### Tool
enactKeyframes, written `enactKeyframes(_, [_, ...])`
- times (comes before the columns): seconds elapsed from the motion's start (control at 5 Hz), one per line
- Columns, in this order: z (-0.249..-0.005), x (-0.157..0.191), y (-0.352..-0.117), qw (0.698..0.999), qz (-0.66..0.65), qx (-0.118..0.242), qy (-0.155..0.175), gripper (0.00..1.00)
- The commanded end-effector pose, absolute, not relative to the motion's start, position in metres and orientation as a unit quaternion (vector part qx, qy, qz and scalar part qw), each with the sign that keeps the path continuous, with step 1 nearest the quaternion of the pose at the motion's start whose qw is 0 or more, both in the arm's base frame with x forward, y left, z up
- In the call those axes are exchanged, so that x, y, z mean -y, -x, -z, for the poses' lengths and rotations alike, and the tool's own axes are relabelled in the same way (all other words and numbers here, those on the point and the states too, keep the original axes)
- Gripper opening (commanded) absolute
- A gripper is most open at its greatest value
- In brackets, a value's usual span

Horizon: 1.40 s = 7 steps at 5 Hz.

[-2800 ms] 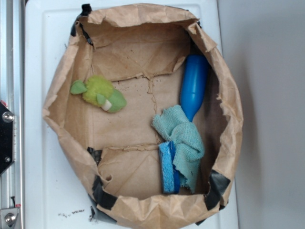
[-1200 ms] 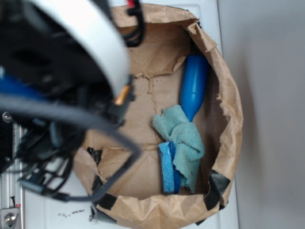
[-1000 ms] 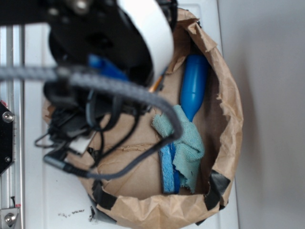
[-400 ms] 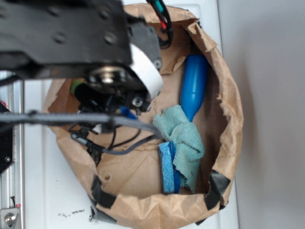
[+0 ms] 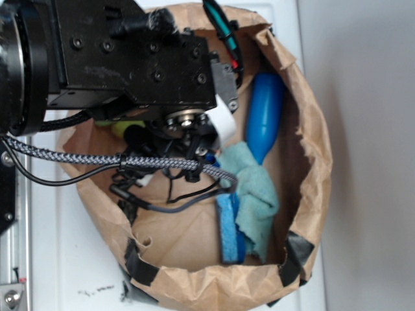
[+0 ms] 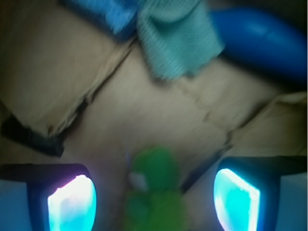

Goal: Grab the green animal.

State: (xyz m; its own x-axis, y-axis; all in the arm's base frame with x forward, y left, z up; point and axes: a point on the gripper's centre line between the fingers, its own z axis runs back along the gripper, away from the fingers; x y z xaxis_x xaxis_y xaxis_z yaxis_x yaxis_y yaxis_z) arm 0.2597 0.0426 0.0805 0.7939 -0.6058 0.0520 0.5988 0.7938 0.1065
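Wrist view, nearest first: you see the gripper (image 6: 154, 195) with its two fingers (image 6: 72, 204) at 7 and 5 o'clock of the frame, pads glowing pale blue, jaws spread wide. Between them, at 6 o'clock, sits the green animal (image 6: 156, 192): fuzzy, blurred, a small white patch on its left side. It lies in the gap, touching neither pad as far as you can tell. Beyond it runs creased brown paper floor (image 6: 144, 110) with a dark tape strip (image 6: 33, 139) at 9 o'clock. Farther on, toward 12 o'clock, the teal cloth (image 6: 180, 41); at 11 o'clock a blue sponge (image 6: 103, 12), edge touching the cloth; at 2 o'clock a smooth blue bottle-like object (image 6: 262, 36), well apart from the toy.

Exterior view, top-down: the black arm and wrist housing (image 5: 123, 58) cover the upper-left part of the paper bag (image 5: 311, 149), w/ a braided cable (image 5: 78, 159) running across at 9 o'clock. Only a sliver of the green animal (image 5: 126, 127) shows under the housing, at approx. 10 o'clock inside the bag. Teal cloth (image 5: 256, 188) and blue sponge (image 5: 228, 227) lie together at 5 o'clock; blue object (image 5: 266, 113) at 2 o'clock along the bag wall. The bag rests on a white board (image 5: 65, 259).

No legible brand, label or writing in either view.
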Motion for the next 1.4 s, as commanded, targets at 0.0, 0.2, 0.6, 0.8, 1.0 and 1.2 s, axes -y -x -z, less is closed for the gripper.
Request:
enactKeyframes(0.0, [-0.075, -0.044, -0.256, 0.941, 0.332, 0.043, -0.054, 1.0])
enactKeyframes(0.2, [-0.067, -0.046, -0.245, 0.947, 0.316, 0.019, -0.053, 1.0])
enactKeyframes(0.6, [-0.064, -0.05, -0.241, 0.945, 0.321, -0.002, -0.066, 1.0])
enactKeyframes(0.8, [-0.064, -0.05, -0.241, 0.945, 0.321, -0.002, -0.066, 1.0])
enactKeyframes(1.0, [-0.064, -0.05, -0.241, 0.945, 0.321, -0.002, -0.066, 1.0])
enactKeyframes(1.2, [-0.064, -0.05, -0.241, 0.945, 0.321, -0.002, -0.066, 1.0])
